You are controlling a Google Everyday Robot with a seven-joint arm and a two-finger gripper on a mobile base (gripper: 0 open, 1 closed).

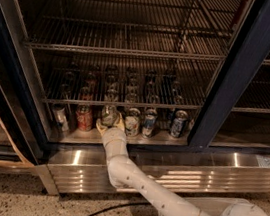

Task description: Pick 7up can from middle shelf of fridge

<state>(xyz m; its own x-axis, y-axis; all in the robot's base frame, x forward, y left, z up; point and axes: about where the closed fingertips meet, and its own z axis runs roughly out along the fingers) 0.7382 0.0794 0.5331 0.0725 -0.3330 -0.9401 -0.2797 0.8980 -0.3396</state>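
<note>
Here, pale silvery 7up can (109,114), fingers (120,125) around.

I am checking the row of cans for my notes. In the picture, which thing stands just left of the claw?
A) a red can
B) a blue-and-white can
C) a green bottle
A: the claw is at the pale can on the shiny shelf, and the red can stands just left of it.

One end effector (108,121) among six front-row cans (149,123)
</note>
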